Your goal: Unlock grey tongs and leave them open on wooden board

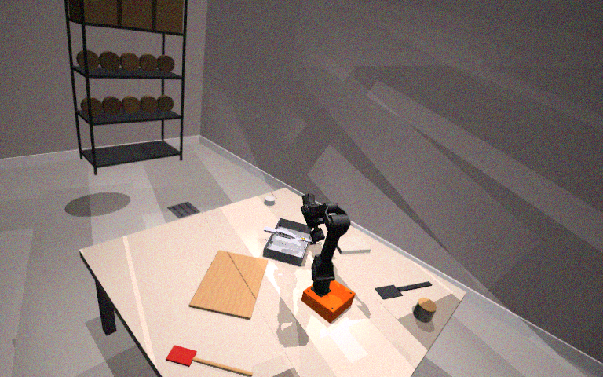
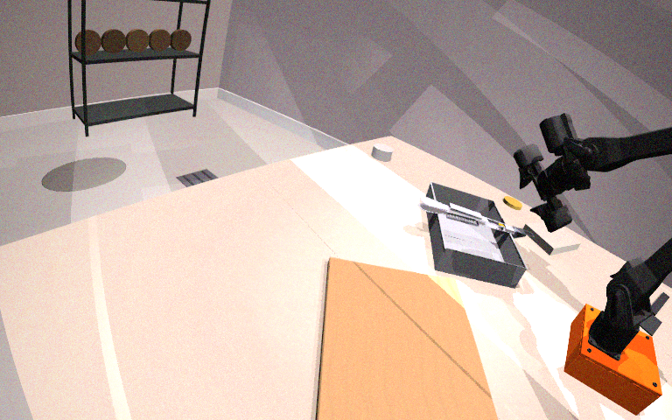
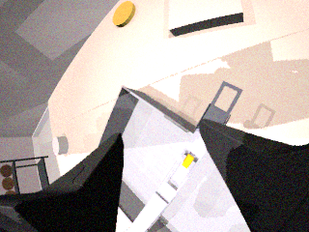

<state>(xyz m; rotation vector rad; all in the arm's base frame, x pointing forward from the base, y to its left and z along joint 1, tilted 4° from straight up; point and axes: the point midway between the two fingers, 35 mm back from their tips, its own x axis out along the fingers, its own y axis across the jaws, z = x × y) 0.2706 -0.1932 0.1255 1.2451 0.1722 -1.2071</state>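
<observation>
The gripper [image 1: 316,229] [image 2: 534,195] [image 3: 161,131], partly open and holding nothing, may push the tongs [image 1: 288,234] [image 2: 463,213] [image 3: 159,198], at lower centre of the wrist view, if it descends misaligned.

The board [image 1: 228,284] [image 2: 396,336] looks like smooth matt wood; the tongs [image 1: 284,233] [image 2: 465,214] [image 3: 161,200], perhaps glossy metal.
</observation>
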